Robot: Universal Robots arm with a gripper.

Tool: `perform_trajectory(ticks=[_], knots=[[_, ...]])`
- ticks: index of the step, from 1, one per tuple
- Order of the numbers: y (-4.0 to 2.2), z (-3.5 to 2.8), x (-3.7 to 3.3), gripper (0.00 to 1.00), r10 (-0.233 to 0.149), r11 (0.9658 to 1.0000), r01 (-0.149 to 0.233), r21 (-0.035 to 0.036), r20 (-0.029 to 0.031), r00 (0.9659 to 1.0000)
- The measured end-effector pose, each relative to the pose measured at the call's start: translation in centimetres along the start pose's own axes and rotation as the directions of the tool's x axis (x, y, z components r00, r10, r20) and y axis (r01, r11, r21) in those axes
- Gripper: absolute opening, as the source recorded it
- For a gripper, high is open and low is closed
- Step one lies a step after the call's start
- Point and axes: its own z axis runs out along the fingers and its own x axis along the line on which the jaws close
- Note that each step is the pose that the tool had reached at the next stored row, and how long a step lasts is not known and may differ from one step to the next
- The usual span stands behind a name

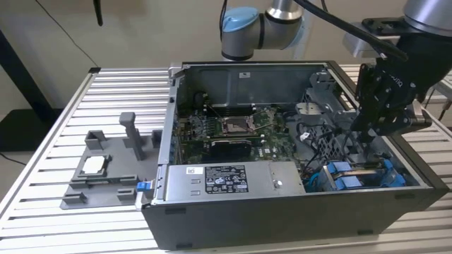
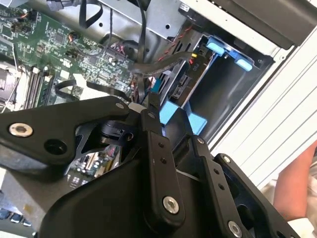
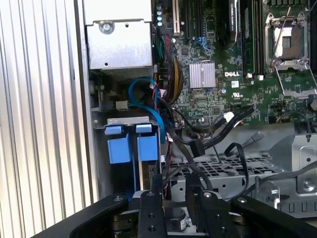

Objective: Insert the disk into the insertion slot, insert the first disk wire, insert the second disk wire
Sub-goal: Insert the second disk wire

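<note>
Disk (image 1: 347,182) in its blue carrier sits in the bay at the computer case (image 1: 282,214) corner, insertion judged done; gripper (image 1: 363,145) hangs just above, claw partly open, wire connections unconfirmed

White printed label (image 1: 224,178) on power-supply box (image 1: 282,179), print illegible; white lettering (image 3: 233,74) on motherboard (image 3: 247,96).

Exterior view overlooks the case (image 1: 282,219); both wrist views peer inside.
</note>
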Motion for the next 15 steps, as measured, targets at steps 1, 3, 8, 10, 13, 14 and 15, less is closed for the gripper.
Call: perform_trajectory(ticks=[1, 3, 8, 10, 13, 14, 15], knots=[[0.11, -0.05, -0.04, 0.33, 0.0, 1.0, 0.0, 0.0, 0.0002, 1.0], [0.39, -0.11, -0.11, 0.33, 0.0, 1.0, 0.0, 0.0001, 0.0003, 1.0], [1.22, -0.22, -0.19, 0.33, 0.0, 1.0, 0.0, 0.0012, 0.0015, 1.0], [1.58, -0.22, -0.26, 0.33, 0.0, 1.0, 0.0, 0.0019, 0.0018, 1.0], [2.04, -0.2, -0.48, 0.33, 0.0, 1.0, 0.0, 0.0021, 0.0019, 1.0], [2.21, -0.2, -0.59, 0.33, 0.0, 1.0, 0.0, 0.0023, 0.0018, 1.0], [2.37, -0.19, -0.72, 0.33, -0.001, 1.0, 0.001, 0.003, 0.0019, 1.0]])
